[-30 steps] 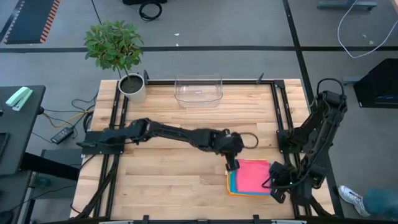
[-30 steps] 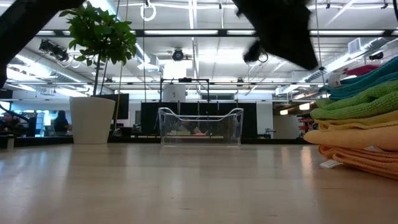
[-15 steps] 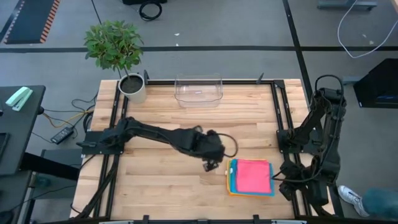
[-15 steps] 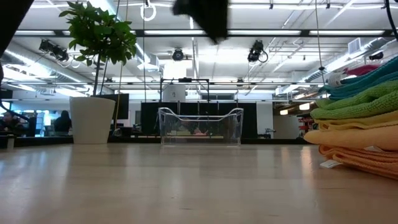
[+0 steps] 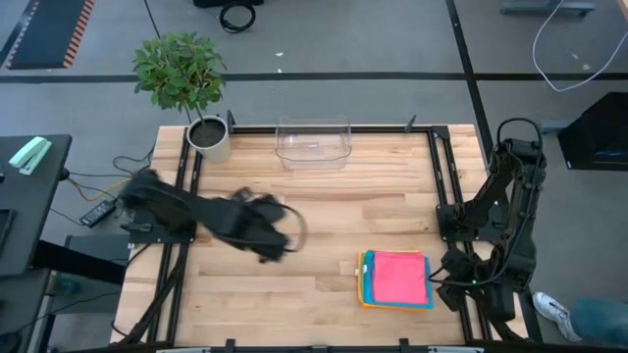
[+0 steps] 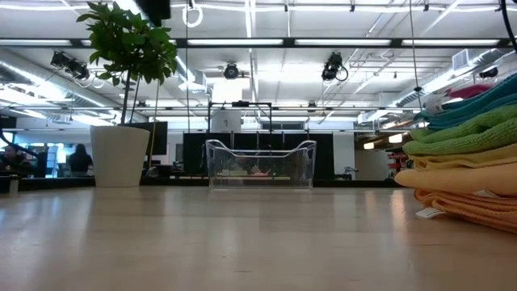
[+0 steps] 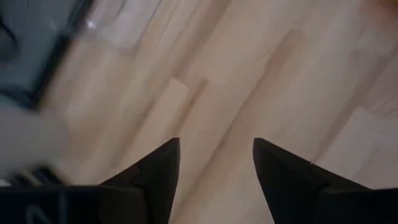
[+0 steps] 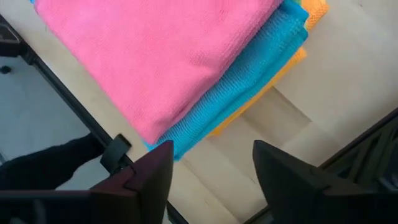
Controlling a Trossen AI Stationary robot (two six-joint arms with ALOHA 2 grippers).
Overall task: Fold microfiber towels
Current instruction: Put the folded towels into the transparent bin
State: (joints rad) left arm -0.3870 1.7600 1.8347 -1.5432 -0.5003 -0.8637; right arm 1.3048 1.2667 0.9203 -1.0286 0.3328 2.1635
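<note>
A stack of folded microfiber towels (image 5: 395, 278) lies on the table near its front right, a pink one (image 8: 168, 56) on top, with blue (image 8: 249, 81) and orange (image 8: 298, 56) below; the low view also shows green and yellow layers (image 6: 464, 153). My left gripper (image 5: 270, 250) hangs open above bare wood at the table's left middle, nothing between its fingers (image 7: 214, 146). My right gripper (image 5: 446, 281) stands open just beyond the stack's right edge, its fingers (image 8: 212, 149) clear of the cloth.
A clear plastic bin (image 5: 314, 142) stands at the far middle of the table and a potted plant (image 5: 208, 137) at the far left corner. Black frame rails (image 5: 442, 186) run along the left and right sides. Bare wood lies between the stack and the bin.
My left gripper has left the stack's left edge, swung toward the table's left edge and risen, now blurred with speed. My right gripper has drawn back a little from the stack's right edge. The stack has stayed where it was.
</note>
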